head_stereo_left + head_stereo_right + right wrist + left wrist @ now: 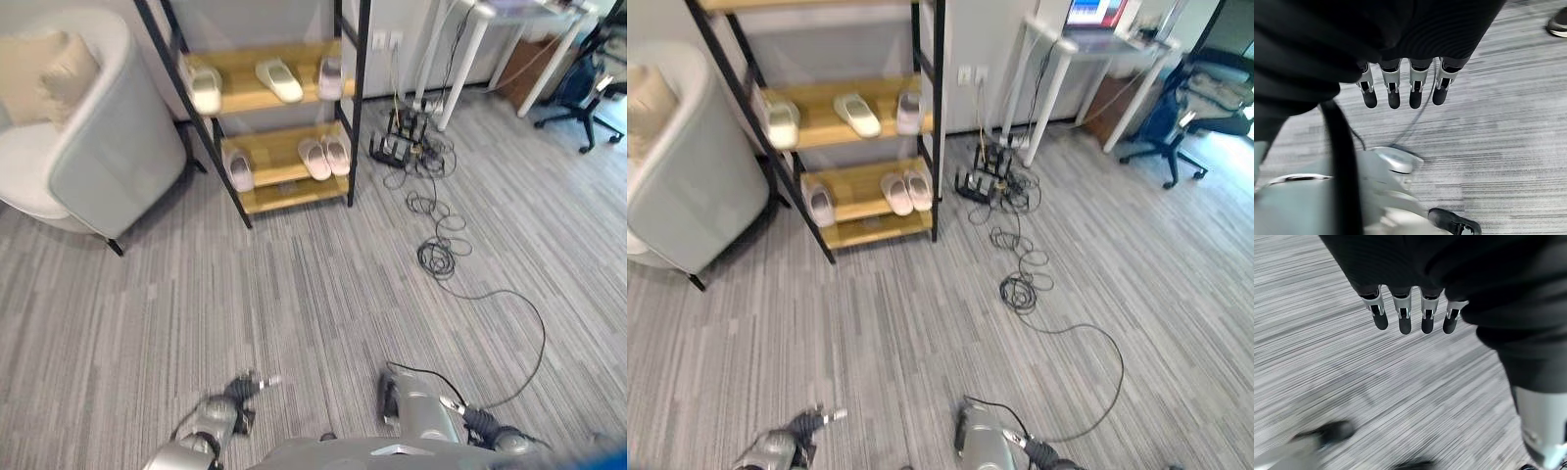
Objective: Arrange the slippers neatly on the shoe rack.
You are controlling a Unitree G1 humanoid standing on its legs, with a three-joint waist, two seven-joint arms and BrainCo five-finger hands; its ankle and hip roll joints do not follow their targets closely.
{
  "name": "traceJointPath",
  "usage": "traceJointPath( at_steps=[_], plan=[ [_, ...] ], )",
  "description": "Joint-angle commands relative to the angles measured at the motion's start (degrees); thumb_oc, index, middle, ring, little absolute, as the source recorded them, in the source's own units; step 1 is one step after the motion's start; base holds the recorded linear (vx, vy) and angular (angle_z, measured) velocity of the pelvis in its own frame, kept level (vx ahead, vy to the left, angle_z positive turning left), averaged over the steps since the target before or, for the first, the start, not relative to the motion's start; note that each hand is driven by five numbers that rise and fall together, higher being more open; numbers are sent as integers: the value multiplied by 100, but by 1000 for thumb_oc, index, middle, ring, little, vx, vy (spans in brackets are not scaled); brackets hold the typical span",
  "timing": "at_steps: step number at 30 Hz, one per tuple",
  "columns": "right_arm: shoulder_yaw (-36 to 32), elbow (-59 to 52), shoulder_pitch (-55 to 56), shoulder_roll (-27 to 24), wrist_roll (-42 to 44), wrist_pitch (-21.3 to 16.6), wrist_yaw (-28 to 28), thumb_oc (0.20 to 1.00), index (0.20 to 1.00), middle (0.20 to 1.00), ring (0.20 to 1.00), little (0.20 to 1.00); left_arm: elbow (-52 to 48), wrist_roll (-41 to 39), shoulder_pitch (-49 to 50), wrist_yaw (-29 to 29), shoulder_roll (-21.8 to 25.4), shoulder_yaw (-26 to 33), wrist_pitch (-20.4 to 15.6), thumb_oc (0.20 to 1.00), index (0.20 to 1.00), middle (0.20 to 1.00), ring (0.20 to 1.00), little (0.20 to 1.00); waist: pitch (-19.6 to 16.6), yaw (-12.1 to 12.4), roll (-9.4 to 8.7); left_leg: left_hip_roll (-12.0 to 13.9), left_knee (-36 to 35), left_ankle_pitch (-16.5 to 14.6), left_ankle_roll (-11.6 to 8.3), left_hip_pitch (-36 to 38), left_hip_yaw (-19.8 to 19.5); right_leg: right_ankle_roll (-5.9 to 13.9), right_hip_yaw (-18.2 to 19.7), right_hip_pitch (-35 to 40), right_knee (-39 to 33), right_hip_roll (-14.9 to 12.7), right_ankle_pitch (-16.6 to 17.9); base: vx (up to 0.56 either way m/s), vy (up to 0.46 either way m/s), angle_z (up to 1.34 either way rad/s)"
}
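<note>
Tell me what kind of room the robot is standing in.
Probably an office or lab lounge: grey striped carpet, a wooden shoe rack holding pale slippers, a light armchair, plus a white desk and office chair.

Shoe rack (927, 117) sits well ahead of the left hand (809, 424), whose fingers (834, 416) point out over the carpet (901, 323). Slippers (856, 115) lie on both shelves. Armchair (686, 186) beside it, desk (1087, 59) and office chair (1172, 122) further off.
</note>
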Motion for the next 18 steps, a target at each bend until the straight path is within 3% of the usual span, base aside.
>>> traceJointPath(
  at_steps=[1, 3, 4, 5, 6, 7, 9, 10, 11, 14, 18],
  plan=[
    [-93, 389, 19, -124, -185, -9, 26, 1000, 1000, 1000, 1000, 1000, 99, 323, 489, 62, -171, -46, -196, 1000, 1000, 1000, 1000, 1000, -71, 123, -101, -66, 158, 302, -244, -268, -116, 233, 286, 1274, 432, -109, 637, 524, -147, 109],
    [-153, 481, 60, -161, -151, -18, 35, 1000, 1000, 1000, 1000, 1000, 201, 246, 586, 27, -305, 28, -176, 1000, 1000, 1000, 1000, 1000, -237, 138, -40, 60, 684, 479, -443, -304, -166, 58, 255, 1460, 511, 74, 484, 497, -200, 55],
    [-164, 462, -10, -192, -53, -40, -24, 1000, 1000, 1000, 1000, 1000, 189, 194, 587, 45, -348, 37, -179, 1000, 1000, 1000, 1000, 1000, -169, 203, -100, 144, 1799, 1109, -779, -882, -2, -109, 193, 1727, 489, 107, 307, 297, -274, 17],
    [-121, 391, -162, -234, 46, -77, -148, 1000, 1000, 1000, 1000, 1000, 84, 179, 518, 102, -348, -34, -157, 1000, 1000, 1000, 1000, 1000, 3, 333, -256, 310, 3059, 1283, -748, -1624, 403, -281, 71, 1957, 465, 59, 170, 233, -285, 7],
    [-110, 355, -247, -256, 120, -96, -201, 1000, 1000, 1000, 1000, 1000, 42, 147, 494, 153, -347, -51, -166, 1000, 1000, 1000, 1000, 1000, 79, 416, -343, 400, 3408, 1203, -687, -1933, 571, -320, 14, 2069, 463, 28, 80, 270, -223, 15],
    [-113, 262, -281, -297, 185, -135, -245, 1000, 1000, 1000, 1000, 1000, 23, 37, 492, 192, -361, -7, -184, 1000, 1000, 1000, 1000, 1000, 81, 513, -432, 564, 3167, 1082, -610, -2231, 929, -329, -102, 2294, 419, -2, -44, 310, -91, 16],
    [-112, 81, -275, -336, 185, -185, -273, 1000, 1000, 1000, 1000, 1000, 69, 6, 564, 252, -354, 68, -198, 1000, 1000, 1000, 1000, 1000, 54, 604, -507, 759, 2330, 961, -593, -2208, 1185, -277, -191, 2531, 335, -34, -155, 382, 71, 30],
    [-85, -114, -282, -368, 138, -255, -337, 1000, 1000, 1000, 1000, 1000, 106, 1, 625, 400, -293, 158, -222, 1000, 1000, 1000, 1000, 1000, -11, 731, -525, 893, 1319, 1165, -716, -2261, 1064, -193, -266, 2681, 271, -27, -241, 383, 164, 4],
    [-49, -205, -290, -345, 117, -269, -370, 1000, 1000, 1000, 1000, 1000, 100, 22, 625, 541, -230, 190, -246, 1000, 1000, 1000, 1000, 1000, -3, 838, -534, 928, 909, 1389, -775, -2263, 865, -164, -273, 2813, 224, -18, -279, 349, 179, -31],
    [-10, -375, -271, -255, 62, -314, -425, 1000, 1000, 1000, 1000, 1000, 218, -90, 631, 614, -194, 318, -233, 1000, 1000, 1000, 1000, 1000, -85, 903, -560, 687, 438, 1419, -814, -2048, 383, -102, -212, 2953, 235, -25, -291, 203, 167, -52],
    [176, -758, -94, -88, -215, -305, -298, 1000, 1000, 1000, 1000, 1000, 267, 156, 822, 509, -102, 314, -207, 1000, 1000, 1000, 1000, 1000, -373, 826, -606, 433, 346, 1160, -625, -1622, 448, 119, -27, 2944, 315, -244, -174, 217, 330, -36]
  ],
)
